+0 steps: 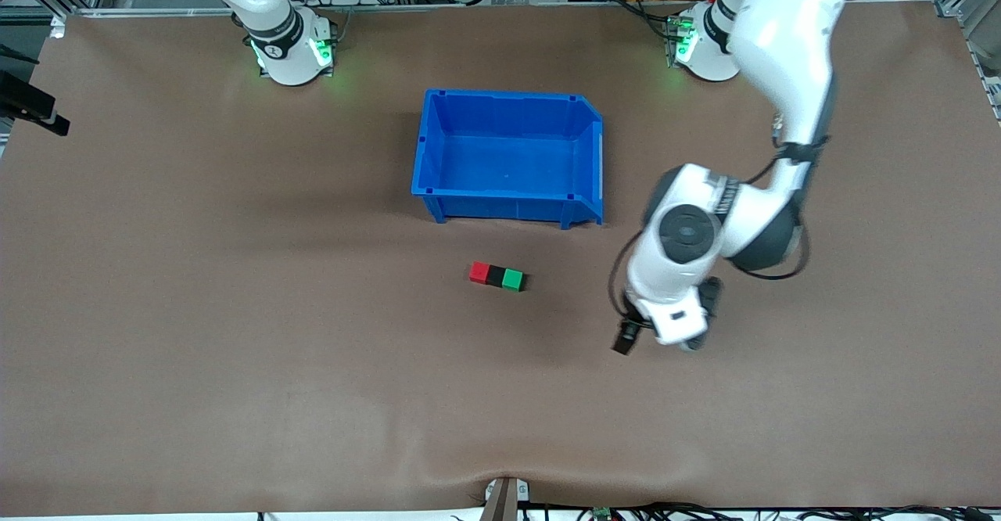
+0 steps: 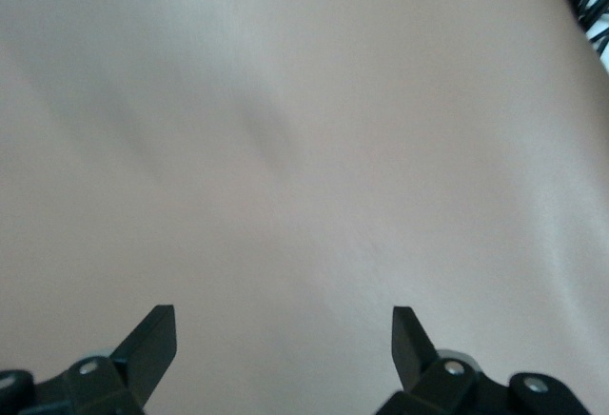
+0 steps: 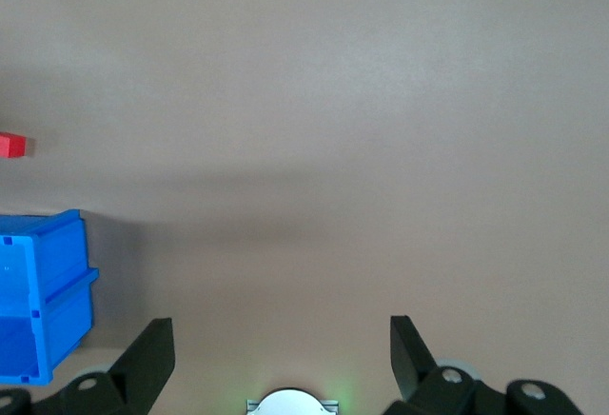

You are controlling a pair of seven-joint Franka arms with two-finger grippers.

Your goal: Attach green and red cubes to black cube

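Small bright red cube (image 1: pixel 479 272), matte black cube (image 1: pixel 496 274), bright green cube (image 1: pixel 513 279) touch in row, at 6 o'clock of blue plastic bin (image 1: pixel 438 153); looks attached. Left gripper (image 2: pixel 284 339) fingers apart, empty, over bare table at row's 3 o'clock: lift clear, no nudging. Right gripper (image 3: pixel 282 344) apart, waiting by own base.

A: What does the right wrist camera catch?
B: The right gripper (image 3: pixel 283 353), its two dark fingers (image 3: pixel 147 358) spread wide apart, nothing between them, above the bare brown surface (image 3: pixel 362 129).
A: Any objects?
B: A corner of the blue bin (image 3: pixel 43 301) at the edge, and part of the red cube (image 3: pixel 11 145) apart from it.
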